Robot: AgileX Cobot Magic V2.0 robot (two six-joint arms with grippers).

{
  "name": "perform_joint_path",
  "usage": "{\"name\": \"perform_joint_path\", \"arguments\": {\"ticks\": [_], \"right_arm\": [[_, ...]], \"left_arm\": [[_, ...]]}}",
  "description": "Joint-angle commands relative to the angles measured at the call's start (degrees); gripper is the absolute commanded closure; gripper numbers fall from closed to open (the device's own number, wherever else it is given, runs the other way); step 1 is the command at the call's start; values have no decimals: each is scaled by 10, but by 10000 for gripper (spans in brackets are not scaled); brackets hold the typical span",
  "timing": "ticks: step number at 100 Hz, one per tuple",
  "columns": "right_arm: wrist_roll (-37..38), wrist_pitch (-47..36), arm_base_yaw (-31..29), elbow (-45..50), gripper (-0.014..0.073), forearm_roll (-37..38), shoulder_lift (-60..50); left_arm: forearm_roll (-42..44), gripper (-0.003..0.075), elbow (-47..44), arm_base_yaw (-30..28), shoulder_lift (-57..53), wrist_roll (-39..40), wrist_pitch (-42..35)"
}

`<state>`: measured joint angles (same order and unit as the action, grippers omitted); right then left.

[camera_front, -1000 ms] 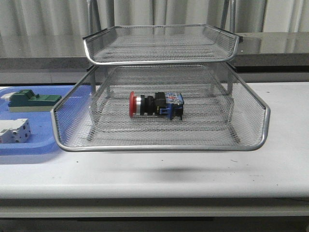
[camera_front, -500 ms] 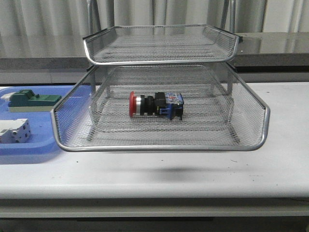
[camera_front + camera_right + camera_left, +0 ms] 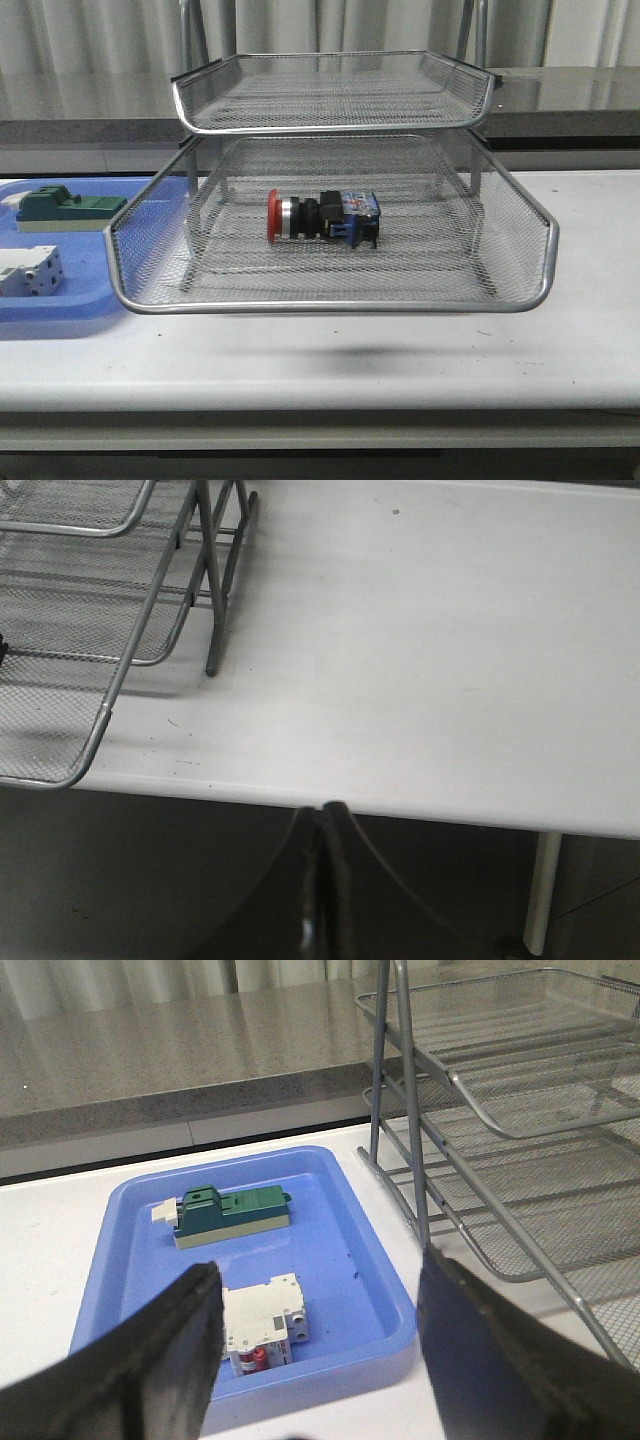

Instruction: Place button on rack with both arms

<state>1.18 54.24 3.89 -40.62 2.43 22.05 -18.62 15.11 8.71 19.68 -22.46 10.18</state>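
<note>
- Button (image 3: 322,217) lies on its side in the pulled-out middle tray of the rack (image 3: 330,300), about centred on the mesh floor, its red head toward the left and its blue rear block toward the right.
- Left gripper (image 3: 315,1360) hangs over the near edge of the blue tray (image 3: 375,1270), its dark fingers (image 3: 150,1360) spread wide with nothing between them.
- Right gripper (image 3: 322,880) sits off the near table edge, to the right of the rack, its fingers pressed together on nothing.
- Judged from this, the placing looks done; the tray itself stands slid out toward the near side.
- Risk: if an arm pushes the tray back with a jolt, the round-headed part could roll across the mesh, since it rests loose on its side.
- Risk: the left fingers hover well clear of the white terminal block (image 3: 262,1322) and the green-topped block (image 3: 225,1215), but a careless sweep could knock them.
- Its look: red mushroom cap, silver collar, black body, blue end.
</note>
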Motion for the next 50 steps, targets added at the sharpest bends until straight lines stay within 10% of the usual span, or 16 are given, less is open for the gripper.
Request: {"name": "perform_joint_path", "arguments": {"ticks": [1, 37, 50], "right_arm": [[-1, -37, -2, -18, 663, 7, 5], [-1, -37, -2, -18, 663, 7, 5], [-1, -37, -2, -18, 663, 7, 5]], "left_arm": [[-10, 361, 16, -2, 5, 5, -49], [-10, 736, 16, -2, 5, 5, -49], [-10, 740, 16, -2, 5, 5, -49]]}}
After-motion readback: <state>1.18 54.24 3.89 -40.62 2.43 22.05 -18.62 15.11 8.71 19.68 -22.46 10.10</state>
